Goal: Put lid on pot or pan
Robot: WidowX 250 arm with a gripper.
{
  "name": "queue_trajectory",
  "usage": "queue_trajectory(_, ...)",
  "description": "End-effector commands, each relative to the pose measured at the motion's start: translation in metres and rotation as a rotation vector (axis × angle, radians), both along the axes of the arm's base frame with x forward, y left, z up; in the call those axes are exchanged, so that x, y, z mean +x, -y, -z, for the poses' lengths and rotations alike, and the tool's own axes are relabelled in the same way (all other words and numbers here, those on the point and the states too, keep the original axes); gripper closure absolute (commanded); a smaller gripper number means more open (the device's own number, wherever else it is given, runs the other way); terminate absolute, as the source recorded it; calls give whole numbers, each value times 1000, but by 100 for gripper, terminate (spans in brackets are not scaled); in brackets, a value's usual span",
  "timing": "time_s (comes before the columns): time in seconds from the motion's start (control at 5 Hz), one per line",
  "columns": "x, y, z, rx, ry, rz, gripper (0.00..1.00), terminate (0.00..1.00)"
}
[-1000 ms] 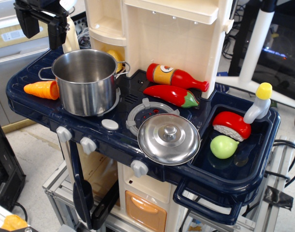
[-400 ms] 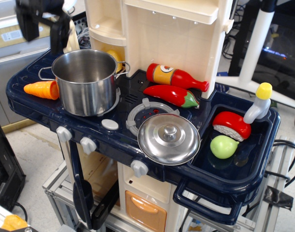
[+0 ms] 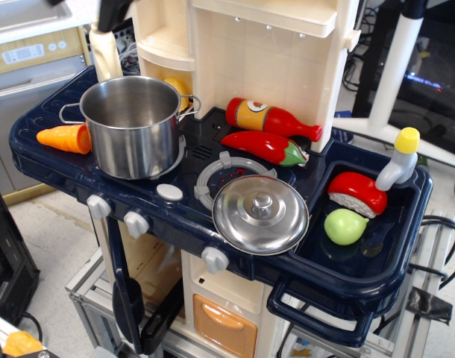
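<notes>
The lid point(image 3: 261, 214) lies on the toy stove point(image 3: 212, 160), apart from the pot point(image 3: 130, 125); tool unseen.

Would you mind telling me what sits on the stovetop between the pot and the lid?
In the only view, between the pot and the lid lies dark blue stovetop with one small white button and the edge of the grey burner ring.

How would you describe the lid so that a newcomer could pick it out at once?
On the dark blue toy kitchen counter, look right of the steel pot to the front edge, beside the sink. The lid lies there partly over the grey burner ring: shiny, domed, with a centre knob.
</notes>
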State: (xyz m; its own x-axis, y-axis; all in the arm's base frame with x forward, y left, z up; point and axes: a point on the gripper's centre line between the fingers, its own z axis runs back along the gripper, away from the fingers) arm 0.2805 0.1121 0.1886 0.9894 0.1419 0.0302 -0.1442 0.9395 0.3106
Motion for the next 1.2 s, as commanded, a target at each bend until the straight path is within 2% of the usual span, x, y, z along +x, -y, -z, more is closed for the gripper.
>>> queue_trajectory(0.0,-9,82,-3,-41,150,-30,0,0)
queue_trajectory(0.2,-5,132,28,-62,179,-81,0,0)
queue_trajectory(0.4,-2,147,69,-128,186,-102,0,0)
queue_trajectory(0.8,0,150,119,-139,229,-119,0,0)
queue_trajectory(1.0,1,147,128,-186,237,-124,0,0)
